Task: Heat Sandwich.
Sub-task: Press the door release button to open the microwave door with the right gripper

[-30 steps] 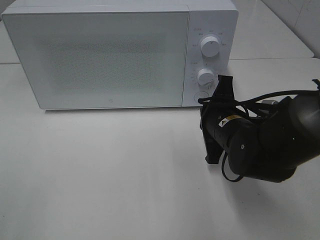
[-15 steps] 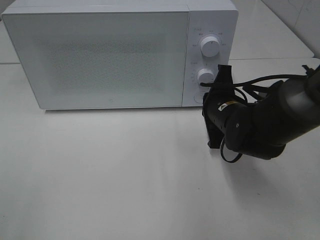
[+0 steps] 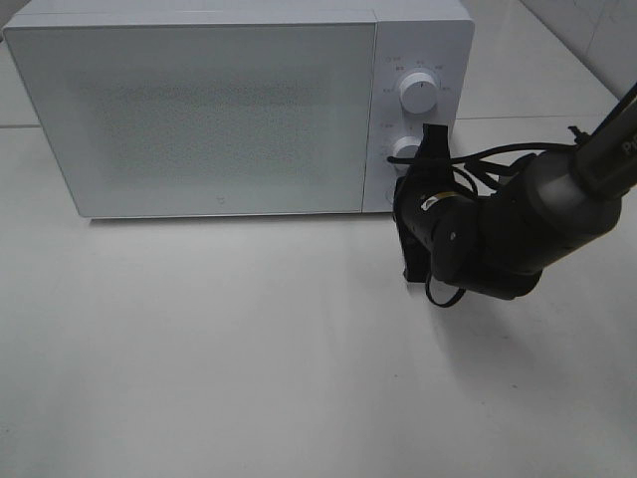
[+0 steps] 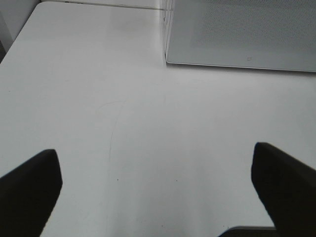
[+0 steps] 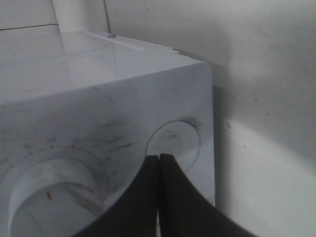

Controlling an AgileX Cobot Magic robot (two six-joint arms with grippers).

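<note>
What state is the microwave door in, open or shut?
Shut. The microwave door lies flush with the control panel; no gap or interior shows.

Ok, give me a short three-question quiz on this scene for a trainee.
1. True or false: the microwave door stands open.
2. The right fingers point closest to: A) the upper knob, B) the round button, C) the door's left edge.
3. Which arm's fingers are open?
Key: 1 false, the door is shut. 2 B. 3 The left fingers; the right are shut.
</note>
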